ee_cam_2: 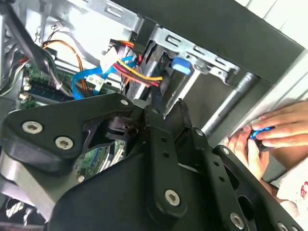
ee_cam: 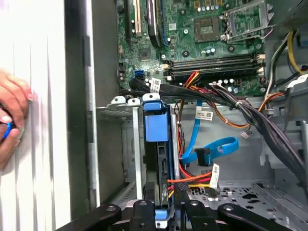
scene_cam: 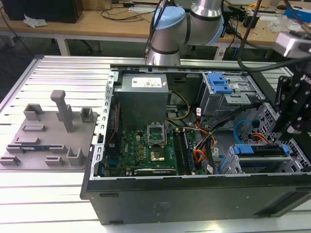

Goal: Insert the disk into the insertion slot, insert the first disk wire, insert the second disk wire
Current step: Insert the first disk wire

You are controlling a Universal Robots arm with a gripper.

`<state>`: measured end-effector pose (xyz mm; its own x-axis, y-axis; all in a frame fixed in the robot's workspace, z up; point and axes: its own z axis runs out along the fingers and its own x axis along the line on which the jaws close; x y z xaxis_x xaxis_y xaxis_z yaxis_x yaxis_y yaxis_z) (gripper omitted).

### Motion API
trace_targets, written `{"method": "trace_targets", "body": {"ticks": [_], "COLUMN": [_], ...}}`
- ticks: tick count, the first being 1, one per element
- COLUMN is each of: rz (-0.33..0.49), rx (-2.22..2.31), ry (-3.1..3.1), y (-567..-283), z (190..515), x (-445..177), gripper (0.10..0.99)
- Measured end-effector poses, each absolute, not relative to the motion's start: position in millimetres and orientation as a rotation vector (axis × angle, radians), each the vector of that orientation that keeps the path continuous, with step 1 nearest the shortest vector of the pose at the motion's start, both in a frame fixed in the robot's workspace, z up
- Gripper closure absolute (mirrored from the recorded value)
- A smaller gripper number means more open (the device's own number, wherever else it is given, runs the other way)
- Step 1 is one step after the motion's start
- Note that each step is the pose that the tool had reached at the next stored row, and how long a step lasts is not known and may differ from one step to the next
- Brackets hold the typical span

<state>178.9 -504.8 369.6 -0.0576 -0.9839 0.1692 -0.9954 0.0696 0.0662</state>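
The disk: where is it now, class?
The disk sits in the insertion slot at the exterior view's right, inside the open computer case, just below the gripper.

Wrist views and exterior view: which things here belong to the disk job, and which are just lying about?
Job:
disk, in its blue carrier
slot
blue cable and red-yellow wires beside it, likely the disk wires

Lying about:
grey fixture plate
blue-latched bay
motherboard
power supply
a person's hand
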Motion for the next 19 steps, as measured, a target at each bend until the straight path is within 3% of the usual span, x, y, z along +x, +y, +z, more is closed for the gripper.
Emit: {"method": "trace_targets", "body": {"ticks": [19], "rz": [0.114], "rx": [2.025], "ry": [-2.161], "y": [-504.8], "z": [374.5], "x": [179.0], "gripper": [0.784]}}
